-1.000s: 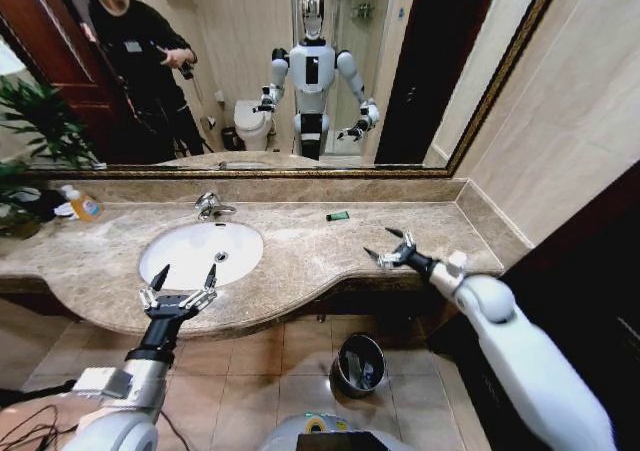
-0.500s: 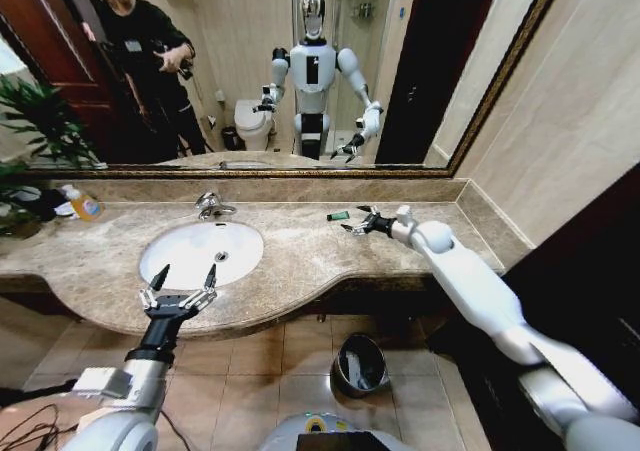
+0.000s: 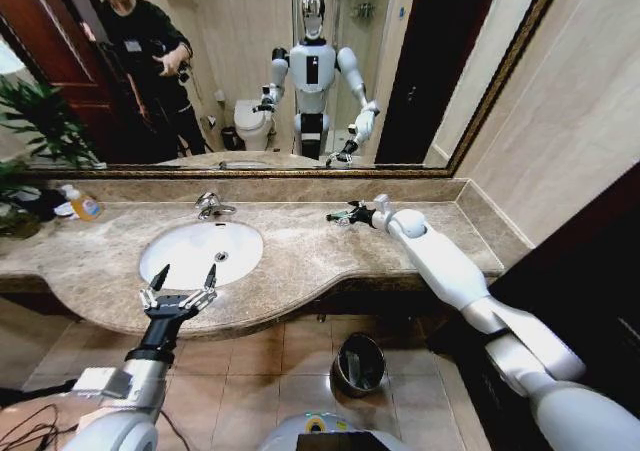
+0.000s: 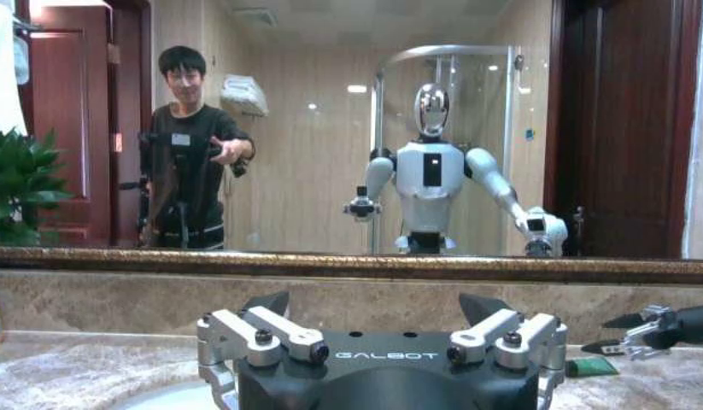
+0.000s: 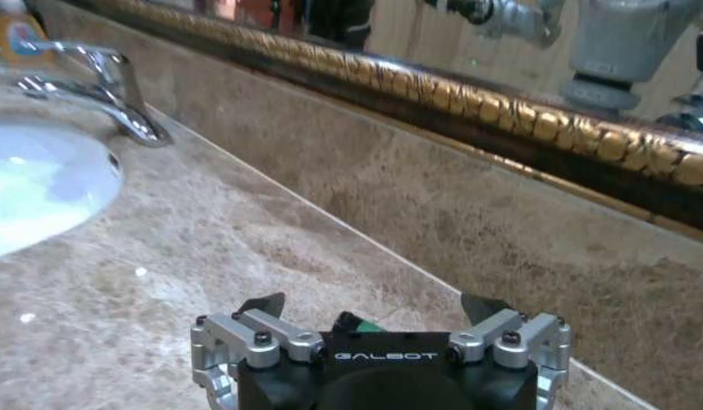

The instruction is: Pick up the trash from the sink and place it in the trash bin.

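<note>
A tiny dark-green piece of trash point(image 3: 337, 218) lies on the marble countertop point(image 3: 300, 261) near the back wall, right of the sink point(image 3: 190, 261). My right gripper point(image 3: 343, 213) hovers open just over it. In the right wrist view the green piece point(image 5: 354, 324) sits between the spread fingers of this gripper point(image 5: 374, 307). In the left wrist view the same piece point(image 4: 590, 367) lies under the right gripper's tips point(image 4: 630, 329). My left gripper point(image 3: 186, 273) is open and empty at the counter's front edge before the basin. The trash bin point(image 3: 358, 364) stands on the floor below.
A chrome faucet point(image 3: 210, 206) stands behind the basin, and an orange soap bottle point(image 3: 82, 205) and a plant point(image 3: 30, 141) are at the far left. The mirror's gilt frame point(image 5: 465, 94) runs along the back wall. A side wall closes the counter's right end.
My right arm has swung from the counter's front right back and leftward to the green piece. The left arm has not moved.
</note>
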Robot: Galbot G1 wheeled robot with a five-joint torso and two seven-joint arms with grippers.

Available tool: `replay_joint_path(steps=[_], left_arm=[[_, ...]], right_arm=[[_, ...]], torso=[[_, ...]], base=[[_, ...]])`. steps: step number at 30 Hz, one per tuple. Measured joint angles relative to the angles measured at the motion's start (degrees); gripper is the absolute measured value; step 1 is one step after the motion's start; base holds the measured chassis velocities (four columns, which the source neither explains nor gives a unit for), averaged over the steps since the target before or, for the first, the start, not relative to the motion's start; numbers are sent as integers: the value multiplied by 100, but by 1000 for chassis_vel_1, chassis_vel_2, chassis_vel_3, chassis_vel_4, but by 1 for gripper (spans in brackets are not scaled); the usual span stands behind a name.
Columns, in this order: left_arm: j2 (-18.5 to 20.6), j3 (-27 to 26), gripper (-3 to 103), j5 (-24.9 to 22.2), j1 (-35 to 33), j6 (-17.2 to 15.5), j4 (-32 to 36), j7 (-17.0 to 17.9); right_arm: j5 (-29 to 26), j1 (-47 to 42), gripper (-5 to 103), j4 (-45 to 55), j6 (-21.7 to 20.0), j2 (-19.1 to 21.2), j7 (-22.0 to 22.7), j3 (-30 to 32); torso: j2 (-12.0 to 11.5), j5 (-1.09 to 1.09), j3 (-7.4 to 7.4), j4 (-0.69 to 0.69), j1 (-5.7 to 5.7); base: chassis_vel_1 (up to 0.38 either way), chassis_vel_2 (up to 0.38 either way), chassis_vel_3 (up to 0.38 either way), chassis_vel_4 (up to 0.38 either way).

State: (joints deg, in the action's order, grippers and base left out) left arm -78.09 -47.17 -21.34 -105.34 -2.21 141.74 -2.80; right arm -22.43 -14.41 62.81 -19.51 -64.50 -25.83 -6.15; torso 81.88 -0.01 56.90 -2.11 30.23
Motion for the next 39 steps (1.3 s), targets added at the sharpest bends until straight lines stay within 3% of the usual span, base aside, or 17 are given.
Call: replay_joint_path(steps=[8,32,33,35,39], left_arm=[[0,0,100,0,0,0,0,0],[0,0,100,0,0,0,0,0],[0,0,100,0,0,0,0,0],[0,0,100,0,0,0,0,0],[0,0,100,0,0,0,0,0]], right_arm=[[513,232,100,-724,-114,-335,-94,32],[651,153,97,-1200,-80,-795,223,310],[650,140,92,-1206,-78,-795,233,314],[645,131,92,-1210,-75,-794,245,319],[588,38,76,-1151,-56,-715,336,368]], torso=[[0,1,0,0,0],[1,1,0,0,0],[1,1,-1,0,-1],[1,1,-2,0,-1],[2,1,-2,-1,-1]], base=[[0,0,0,0],[0,0,0,0],[0,0,0,0],[0,0,0,0],[0,0,0,0]])
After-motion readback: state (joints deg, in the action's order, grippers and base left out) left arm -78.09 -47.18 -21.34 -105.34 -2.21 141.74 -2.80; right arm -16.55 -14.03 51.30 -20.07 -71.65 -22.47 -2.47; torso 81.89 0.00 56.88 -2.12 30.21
